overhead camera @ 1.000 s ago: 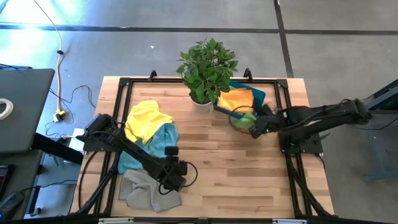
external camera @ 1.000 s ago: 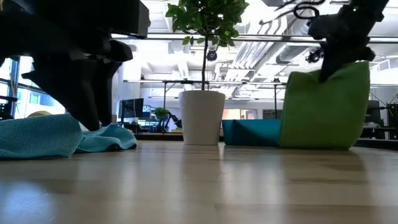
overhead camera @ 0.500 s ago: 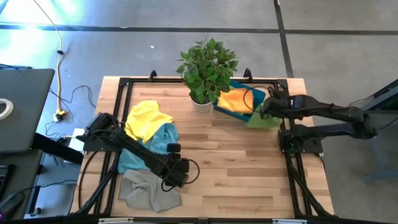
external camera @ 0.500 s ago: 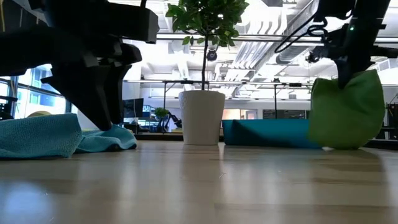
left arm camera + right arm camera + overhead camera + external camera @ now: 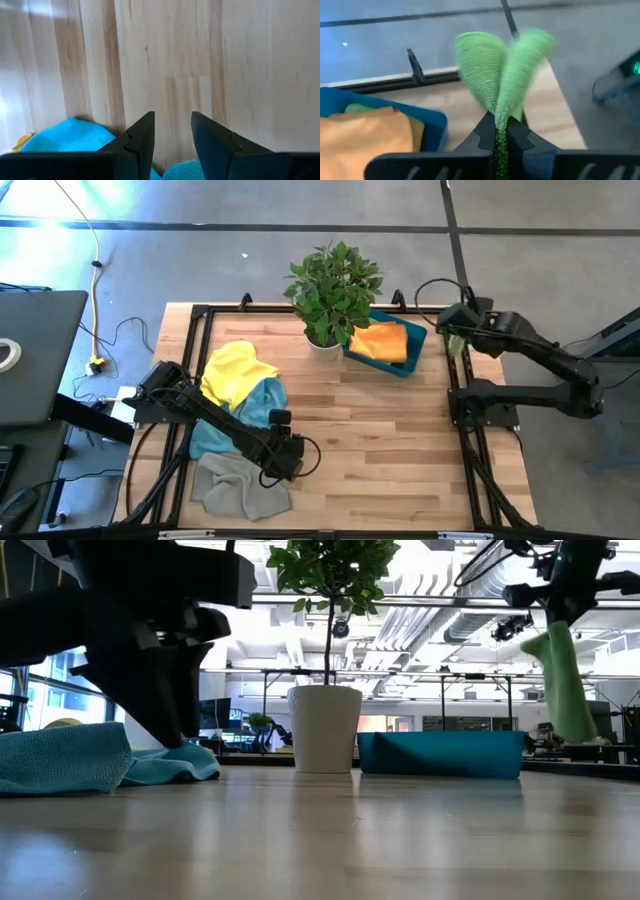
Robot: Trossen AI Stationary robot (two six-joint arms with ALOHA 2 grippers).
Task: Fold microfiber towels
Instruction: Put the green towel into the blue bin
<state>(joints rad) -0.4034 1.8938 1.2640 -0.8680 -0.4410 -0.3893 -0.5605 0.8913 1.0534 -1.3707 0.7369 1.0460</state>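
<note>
The green towel (image 5: 459,330) hangs pinched in the right gripper (image 5: 462,317), whose fingers are clamped tight on a bunched fold of it; in the low view it dangles clear of the table (image 5: 370,430), out past the bin (image 5: 412,340) on the side away from the plant (image 5: 333,285) and close to the table's edge. I judge the step in hand to be putting a towel away into the bin: it is lifted but not yet laid down. The next move calls for carrying it back over the bin and lowering it in beside the orange towel; one pinch leaves it hanging in a narrow rope.

The left gripper (image 5: 283,458) sits low over the table, well away from the bin, its fingers parted and holding nothing, with the blue towel (image 5: 250,408) just beside and partly under it.

Counted: one green towel in the air; one orange towel (image 5: 381,340) lying in the bin, with a sliver of green showing under it in the right wrist view that may be another; one yellow towel (image 5: 237,370), one blue and one grey towel (image 5: 235,485) heaped across the table from the bin. One bin, one plant, two arms.
</note>
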